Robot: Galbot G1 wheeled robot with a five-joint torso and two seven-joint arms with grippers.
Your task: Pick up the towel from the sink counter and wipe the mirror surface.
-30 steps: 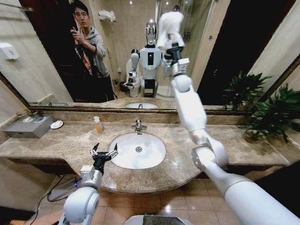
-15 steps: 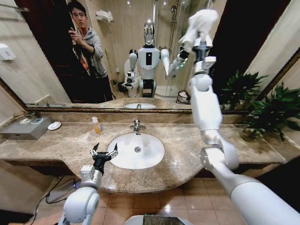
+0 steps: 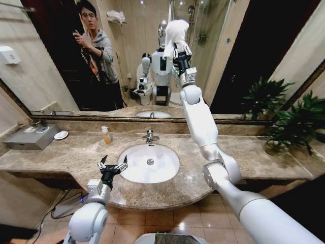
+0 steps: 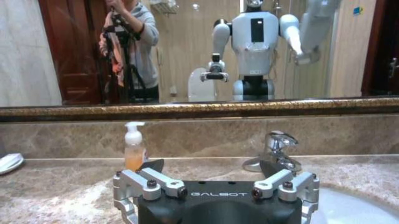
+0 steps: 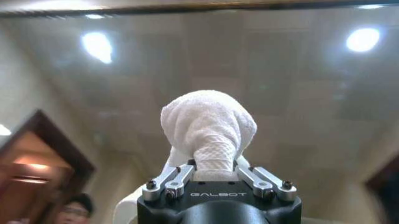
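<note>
1. Left gripper [image 3: 112,165] is hovering over the counter [image 3: 61,155] at the basin's [image 3: 150,163] front-left rim, fingers spread, holding nothing.
2. Soap bottle [image 3: 106,135] and faucet [image 3: 149,136] are sitting behind the basin, well below the wiping.
3. Right gripper [image 3: 177,48] is reaching high on the mirror [image 3: 244,56], fingers pinching the towel [image 3: 174,33] – cloth is bunching into a rounded wad above the fingertips.
4. Towel is looking light, soft and thick; likely squashing flat against glass, no scratch risk.
5. The grip is sitting at the wad's base, cloth filling the gap between the fingers [image 5: 177,176] – that's the right hold; a loose corner would flop.
6. Towel appears to be at or against the glass; actual contact I can't tell.
</note>
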